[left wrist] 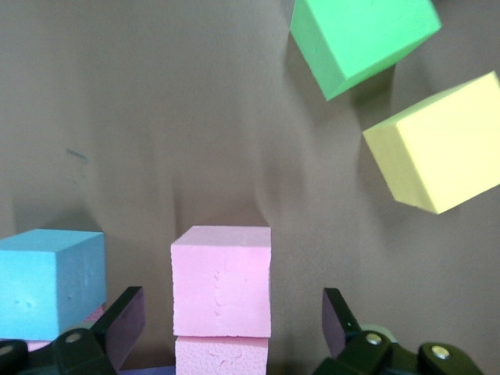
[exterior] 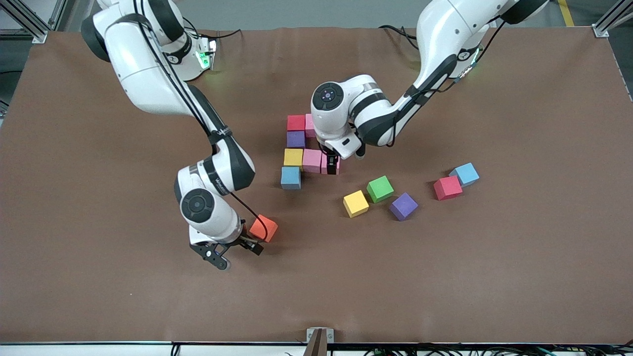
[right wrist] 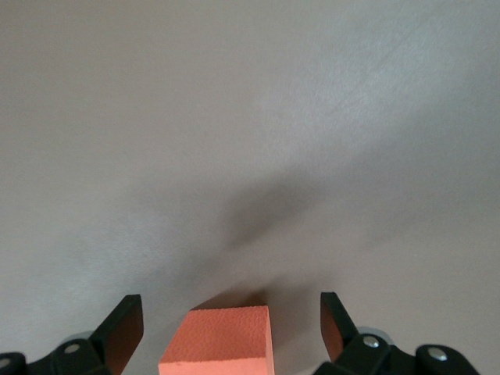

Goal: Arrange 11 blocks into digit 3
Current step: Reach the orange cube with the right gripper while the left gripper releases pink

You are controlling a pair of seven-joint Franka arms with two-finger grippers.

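A: Left pincer [left wrist: 226, 332]?
B: Standing wide, straddling pink block [left wrist: 222, 291] in unfinished digit 3 [exterior: 301, 151], gripping nothing.
A: Right pincer [right wrist: 230, 332]?
B: Standing wide, hovering low, orange block [right wrist: 219, 341] lying between fingers, untouched.

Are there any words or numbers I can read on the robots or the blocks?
White right arm: small white lettering on its sleeve, too small to read.
White left arm: a small round mark near the elbow, too small to read.
Matte foam cubes, such as the orange cube and the pink cube: no writing at all.
Brown table cover: none.
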